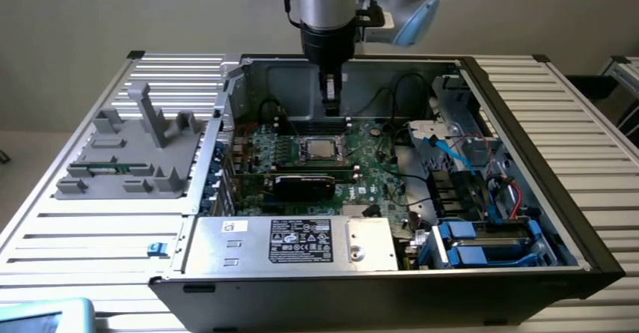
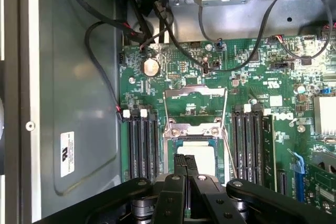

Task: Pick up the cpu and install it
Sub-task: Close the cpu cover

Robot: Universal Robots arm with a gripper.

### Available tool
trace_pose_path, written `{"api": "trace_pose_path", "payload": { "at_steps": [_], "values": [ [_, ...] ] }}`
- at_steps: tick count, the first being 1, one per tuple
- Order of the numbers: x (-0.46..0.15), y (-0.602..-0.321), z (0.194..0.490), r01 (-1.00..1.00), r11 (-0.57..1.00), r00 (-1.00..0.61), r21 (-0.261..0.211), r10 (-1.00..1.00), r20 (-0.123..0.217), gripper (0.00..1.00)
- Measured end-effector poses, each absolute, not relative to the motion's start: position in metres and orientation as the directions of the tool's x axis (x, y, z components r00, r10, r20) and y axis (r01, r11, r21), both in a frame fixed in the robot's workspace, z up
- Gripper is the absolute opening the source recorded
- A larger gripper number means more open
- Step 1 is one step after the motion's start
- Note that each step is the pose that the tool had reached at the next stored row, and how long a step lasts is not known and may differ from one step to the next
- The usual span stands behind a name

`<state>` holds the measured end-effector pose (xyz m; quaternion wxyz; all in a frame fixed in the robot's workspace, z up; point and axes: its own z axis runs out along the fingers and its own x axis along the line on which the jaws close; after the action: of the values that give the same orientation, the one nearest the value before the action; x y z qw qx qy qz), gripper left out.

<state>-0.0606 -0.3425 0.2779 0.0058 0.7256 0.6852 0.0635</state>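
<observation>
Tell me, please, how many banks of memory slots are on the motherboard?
2. One bank lies beside the CPU socket, toward the grey case panel; the other bank lies on the socket's opposite side. The gripper hides their ends.

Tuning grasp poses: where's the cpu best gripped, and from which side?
Probably by two opposite thin edges, from straight above: the cpu lies flat, shiny top up, in the socket, with memory slots flanking it, so a sideways approach looks blocked.

The cpu [image 1: 319,148] has a shiny metal top; the case wall [image 2: 79,103] is matt grey metal.
</observation>
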Motion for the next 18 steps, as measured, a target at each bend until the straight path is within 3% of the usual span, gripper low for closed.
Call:
{"api": "trace_pose_path", "payload": {
  "at_steps": [18],
  "values": [
    [0.010, -0.354, 0.279, 0.997, -0.060, 0.057, 0.046, 0.996, 0.075, 0.11]
  ]
}}
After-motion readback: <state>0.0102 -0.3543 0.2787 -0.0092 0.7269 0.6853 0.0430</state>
